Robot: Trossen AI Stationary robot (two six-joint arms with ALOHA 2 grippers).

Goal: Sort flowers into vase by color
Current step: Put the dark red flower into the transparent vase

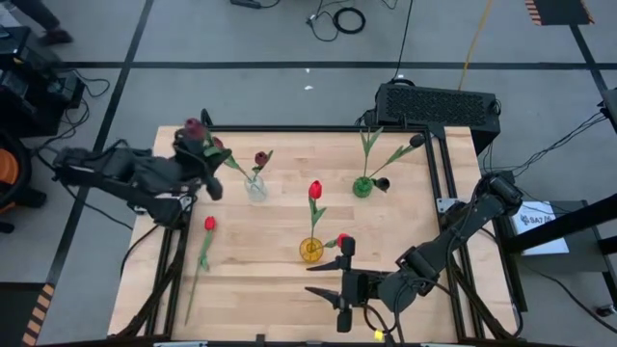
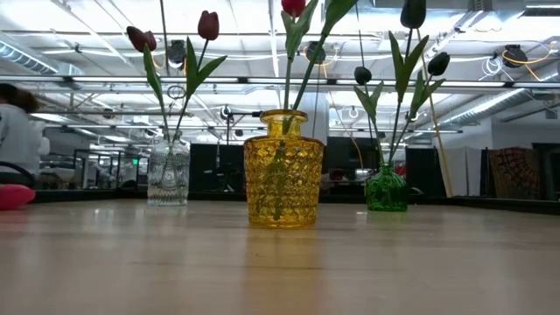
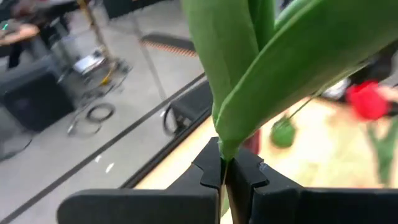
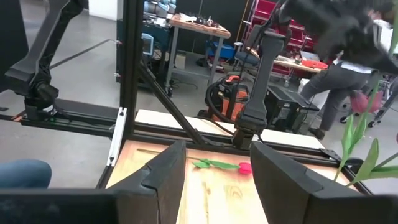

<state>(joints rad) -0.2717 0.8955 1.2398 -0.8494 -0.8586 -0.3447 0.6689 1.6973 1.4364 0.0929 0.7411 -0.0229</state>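
Left gripper carries a maroon tulip just beside the clear vase.

Risk — the thin stem could swivel in the pinch or catch the vase mouth, missing or tipping it. Its jaws are clamped tight on that stem. The right gripper, near the yellow vase, stands parted and empty — a red tulip lies well left of the yellow vase.

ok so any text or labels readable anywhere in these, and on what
None can be read.
White sheet beside the table's right edge in the high view: dark print, too blurred to read.
Small green lit sign in the room behind the clear vase, low view: too small to read.
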